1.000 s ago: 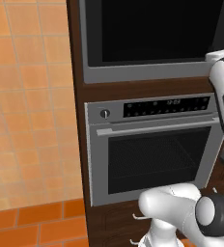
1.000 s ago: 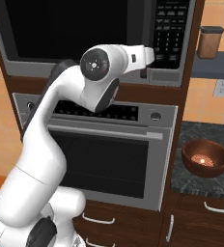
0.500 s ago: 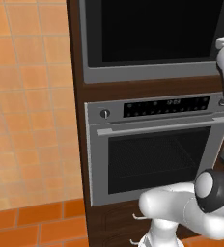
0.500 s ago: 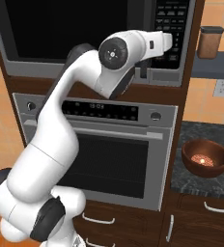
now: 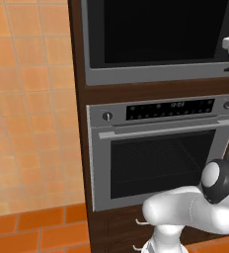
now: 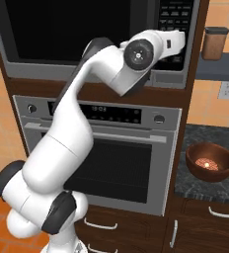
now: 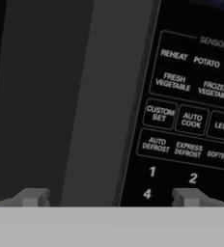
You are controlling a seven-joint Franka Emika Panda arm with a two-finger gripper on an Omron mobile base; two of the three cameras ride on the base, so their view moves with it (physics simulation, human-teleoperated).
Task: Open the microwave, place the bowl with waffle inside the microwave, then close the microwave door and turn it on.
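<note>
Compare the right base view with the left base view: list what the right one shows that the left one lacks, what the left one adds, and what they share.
Right base view: the microwave's keypad, a brown bowl holding food on a dark counter, a brown jar on a shelf, a wall socket, and the arm reaching up to the keypad side of the microwave.
Left base view: a broad orange tiled wall and orange floor beside the cabinet.
Shared: the microwave door, shut, the oven below it, and the robot's white arm.

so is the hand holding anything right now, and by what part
Nothing is held. The hand is open at the microwave front, fingertips apart before the door handle and the keypad.
</note>
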